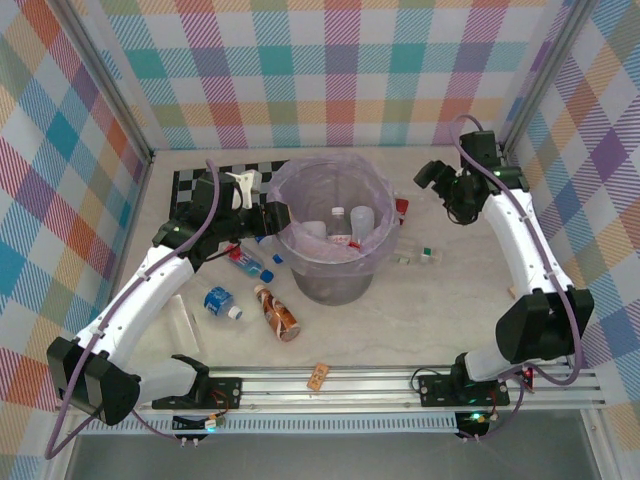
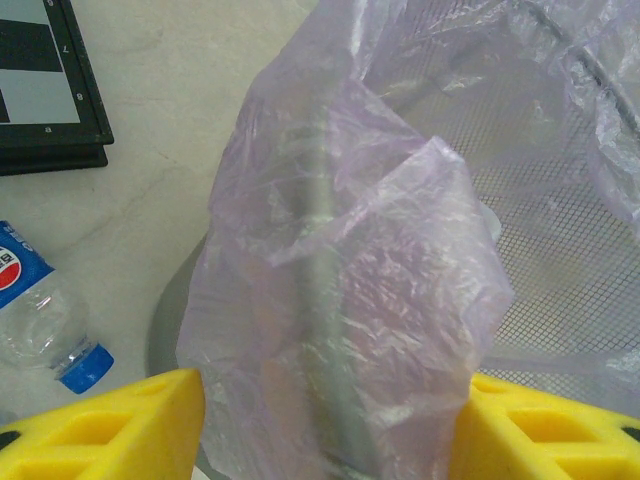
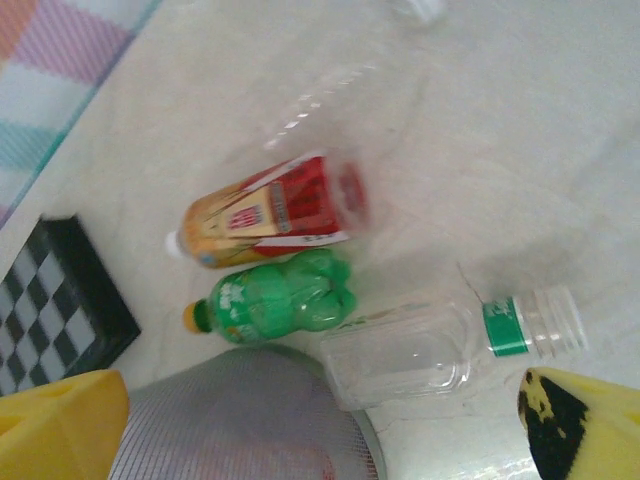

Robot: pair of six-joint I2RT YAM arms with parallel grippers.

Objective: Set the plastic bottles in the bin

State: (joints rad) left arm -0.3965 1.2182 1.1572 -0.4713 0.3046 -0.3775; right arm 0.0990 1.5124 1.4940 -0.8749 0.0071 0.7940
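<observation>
The left hand (image 2: 325,425), half-open around the bin (image 1: 335,255) rim with its bag, could tip it, while the right hand (image 3: 330,425) gapes empty.

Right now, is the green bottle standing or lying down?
Lying down. The green bottle rests on its side on the table, beside the bin.

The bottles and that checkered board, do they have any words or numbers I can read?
No text here reads clearly.
Blue-capped bottle: a round red, white and blue logo, lettering cut off.
Red-labelled bottle: print blurred.
Green bottle: white mark, unreadable.
Chequered board: edge marks too small.
</observation>
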